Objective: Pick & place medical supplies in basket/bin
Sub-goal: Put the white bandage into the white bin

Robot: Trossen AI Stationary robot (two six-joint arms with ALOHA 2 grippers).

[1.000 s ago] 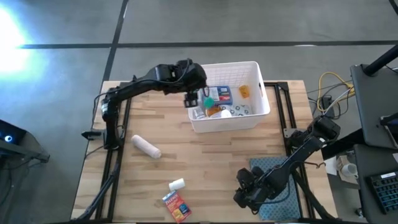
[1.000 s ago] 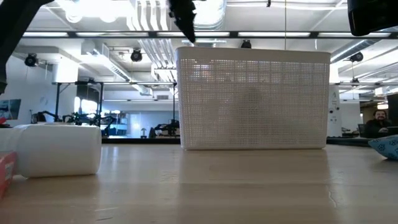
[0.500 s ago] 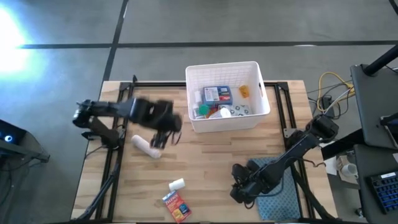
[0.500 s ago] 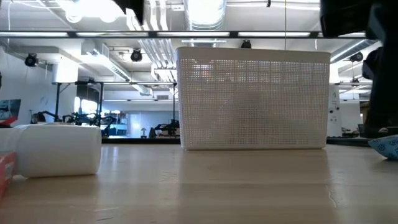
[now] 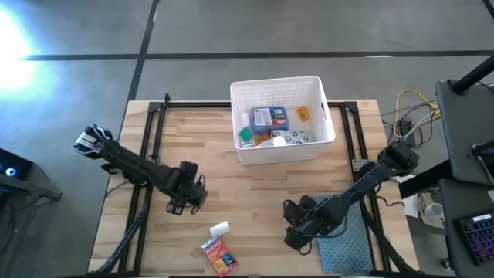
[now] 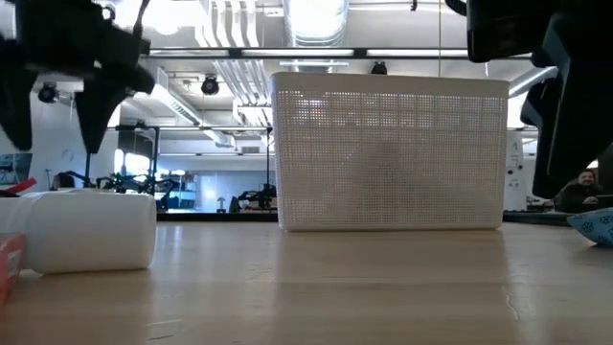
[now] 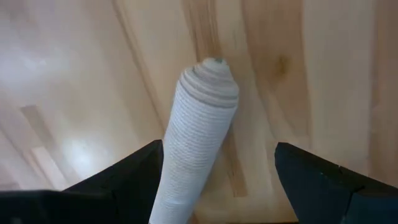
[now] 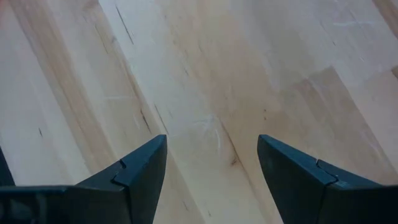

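White ribbed gauze roll point(image 7: 198, 140) lies on the table below the spread fingers of the left gripper point(image 7: 217, 186); right gripper point(image 8: 211, 177), spread too, hangs over bare wooden table point(image 8: 205, 68).

No text can be read with certainty in these views. The orange-red box point(image 5: 217, 255) at the near edge of the table point(image 5: 255, 201) carries white lettering on its top face, and the blue first-aid box point(image 5: 271, 117) inside the basket point(image 5: 328, 116) has a white label, but both prints are too small to make out.
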